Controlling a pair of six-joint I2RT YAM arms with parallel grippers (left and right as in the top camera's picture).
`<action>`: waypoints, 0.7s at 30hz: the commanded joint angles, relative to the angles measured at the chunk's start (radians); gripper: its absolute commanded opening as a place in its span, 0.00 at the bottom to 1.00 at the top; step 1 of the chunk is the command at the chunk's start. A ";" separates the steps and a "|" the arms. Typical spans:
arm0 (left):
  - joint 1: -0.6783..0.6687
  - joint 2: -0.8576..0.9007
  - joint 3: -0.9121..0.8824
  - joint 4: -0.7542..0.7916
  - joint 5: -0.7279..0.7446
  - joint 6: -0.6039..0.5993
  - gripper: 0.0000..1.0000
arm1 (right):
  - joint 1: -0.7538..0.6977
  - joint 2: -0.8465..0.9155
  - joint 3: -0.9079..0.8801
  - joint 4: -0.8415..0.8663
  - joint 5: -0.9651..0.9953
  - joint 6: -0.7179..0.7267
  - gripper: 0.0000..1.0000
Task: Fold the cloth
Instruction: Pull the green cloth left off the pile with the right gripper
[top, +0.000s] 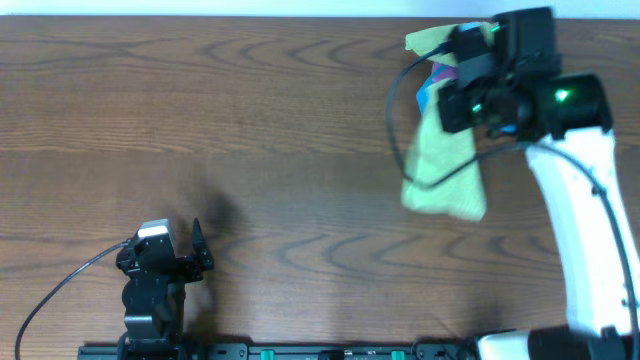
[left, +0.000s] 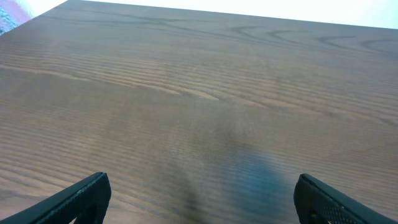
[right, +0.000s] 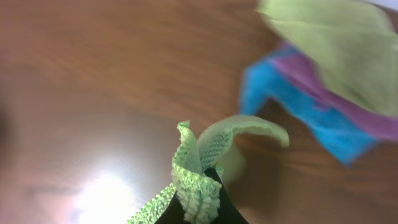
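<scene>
The lime-green cloth (top: 445, 170) hangs bunched from my right gripper (top: 470, 100) above the table's far right. In the right wrist view the gripper (right: 198, 199) is shut on a pinched fold of the cloth (right: 199, 162), which curls up over the fingertips. My left gripper (top: 190, 255) is open and empty near the front left edge; its two fingers frame bare wood in the left wrist view (left: 202, 193).
A pile of other cloths lies at the far right edge: a look-alike green cloth (right: 329, 43) on top, a purple cloth (right: 329, 93) and a bright blue cloth (right: 298, 109) under it. The pile (top: 432, 45) sits partly hidden behind my right arm.
</scene>
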 joint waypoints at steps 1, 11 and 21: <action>0.002 -0.006 -0.018 -0.010 -0.007 0.018 0.95 | 0.116 -0.056 0.005 -0.025 -0.085 -0.021 0.01; 0.002 -0.006 -0.018 -0.010 -0.007 0.018 0.95 | 0.486 -0.006 0.003 0.051 -0.233 0.026 0.01; 0.002 -0.006 -0.018 -0.010 -0.007 0.018 0.96 | 0.537 0.102 0.003 0.158 -0.186 0.037 0.01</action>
